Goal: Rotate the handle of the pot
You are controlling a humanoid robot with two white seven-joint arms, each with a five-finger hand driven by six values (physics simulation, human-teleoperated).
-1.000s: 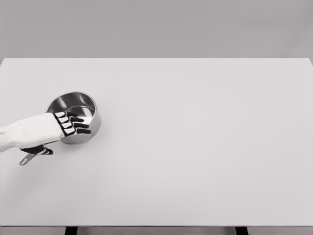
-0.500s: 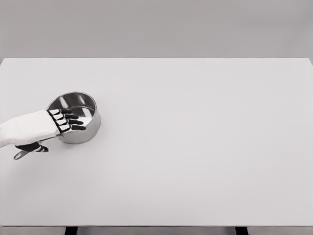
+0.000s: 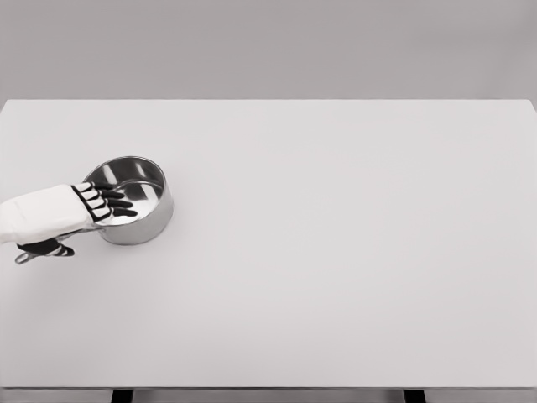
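Pot [image 3: 132, 200] sits on the white worktop [image 3: 336, 252], well toward its left side; only one view (head cam), so everything's from there. Steel saucepan, upright, open mouth up, looks empty inside. Handle [image 3: 23, 256] pokes out to the pot's lower left, only its tip visible past my arm. Left hand [image 3: 77, 217] comes in from the left edge and lies over the handle where it meets the pot wall: fingers [image 3: 113, 202] extended over the near-left rim and inside the bowl, thumb curled under, by the handle. Looks like a wrap on the handle root, but I can't tell for sure if it's actually clamped. Right arm not in frame.

My read: rigid metal, light-ish when empty, polished so prob slippery, and it pivots nearly in place on this smooth worktop rather than sliding. Best hold is the handle itself, close to the pot body, w/ thumb below and fingers above; swing slow so the pot turns about its own centre.
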